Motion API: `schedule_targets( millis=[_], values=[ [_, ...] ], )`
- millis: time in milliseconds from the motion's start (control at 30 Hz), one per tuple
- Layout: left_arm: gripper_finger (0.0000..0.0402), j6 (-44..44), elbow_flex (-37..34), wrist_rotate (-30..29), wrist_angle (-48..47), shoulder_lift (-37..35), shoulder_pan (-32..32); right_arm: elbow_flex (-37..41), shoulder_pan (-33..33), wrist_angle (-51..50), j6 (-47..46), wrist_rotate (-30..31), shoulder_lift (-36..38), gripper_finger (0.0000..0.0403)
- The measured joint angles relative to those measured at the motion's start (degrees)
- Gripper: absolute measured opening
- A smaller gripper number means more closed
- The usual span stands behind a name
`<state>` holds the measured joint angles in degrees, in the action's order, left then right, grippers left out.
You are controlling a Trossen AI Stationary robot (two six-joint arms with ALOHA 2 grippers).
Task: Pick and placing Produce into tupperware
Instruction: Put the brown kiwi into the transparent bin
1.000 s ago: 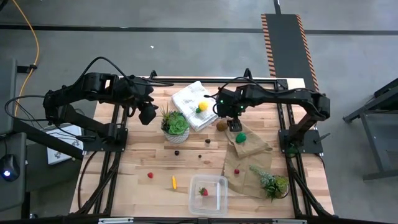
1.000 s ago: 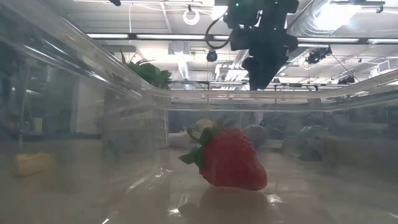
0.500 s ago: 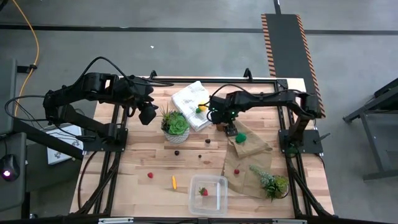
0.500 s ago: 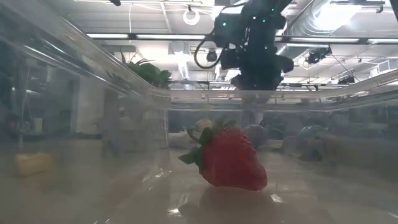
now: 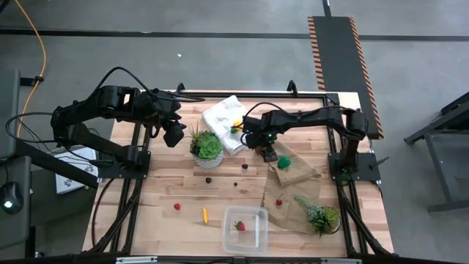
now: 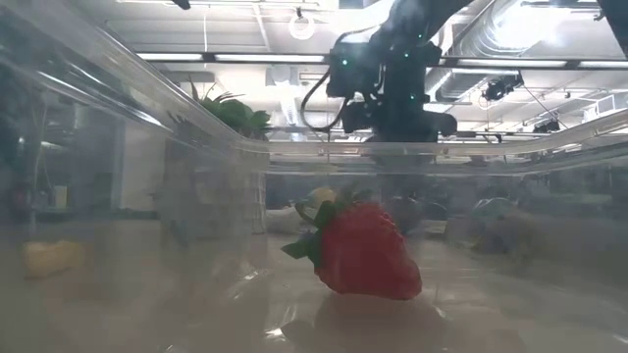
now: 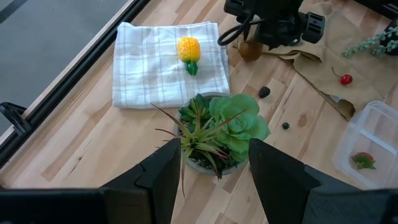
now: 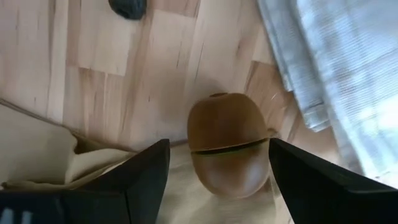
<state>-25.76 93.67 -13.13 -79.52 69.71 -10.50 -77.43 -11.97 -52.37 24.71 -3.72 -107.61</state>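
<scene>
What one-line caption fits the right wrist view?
Open right gripper straddles the brown kiwi-like ball on the wooden table beside the white cloth.

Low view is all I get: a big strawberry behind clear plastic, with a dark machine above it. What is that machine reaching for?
Observer: The right tool is open, with its fingers on either side of a brown kiwi at the edge of a brown paper bag.
Operator: Is my strawberry alone in there?
Observer: Yes, it is the only thing in the tupperware.
Operator: Is there a second machine?
Observer: Yes, the left tool hangs open beside a potted succulent.
</scene>
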Motion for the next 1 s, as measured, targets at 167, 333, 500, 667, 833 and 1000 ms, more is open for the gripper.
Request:
schedule_targets(
  millis=[167, 333, 500, 667, 833, 1000],
  values=[
    [0.0179, 0.0, 0.0, 0.0, -0.1, 0.0, 0.0, 0.1, 0.0, 0.5, 0.0, 0.0, -1.4, 0.0265],
    [0.0179, 0.0, 0.0, 0.0, -0.1, 0.0, 0.0, 0.1, 0.0, 1.4, 0.0, 0.0, -2.7, 0.0265],
    [0.0179, 0.0, 0.0, 0.0, -0.1, 0.0, 0.0, 0.1, 0.0, 1.2, 0.4, 0.0, -3.8, 0.0265],
    [0.0179, 0.0, 0.0, 0.0, -0.2, 0.0, 0.0, 0.1, 0.0, 1.4, 0.9, 0.0, -3.9, 0.0265],
    [0.0179, 0.3, 0.0, 0.0, -0.2, 0.0, 0.0, 1.2, -0.1, 2.8, 0.9, 0.1, -3.9, 0.0265],
    [0.0179, 0.4, 0.0, 0.0, -0.2, 0.0, 0.0, 3.4, 0.0, 2.8, -0.5, 0.2, -3.9, 0.0265]
  ],
)
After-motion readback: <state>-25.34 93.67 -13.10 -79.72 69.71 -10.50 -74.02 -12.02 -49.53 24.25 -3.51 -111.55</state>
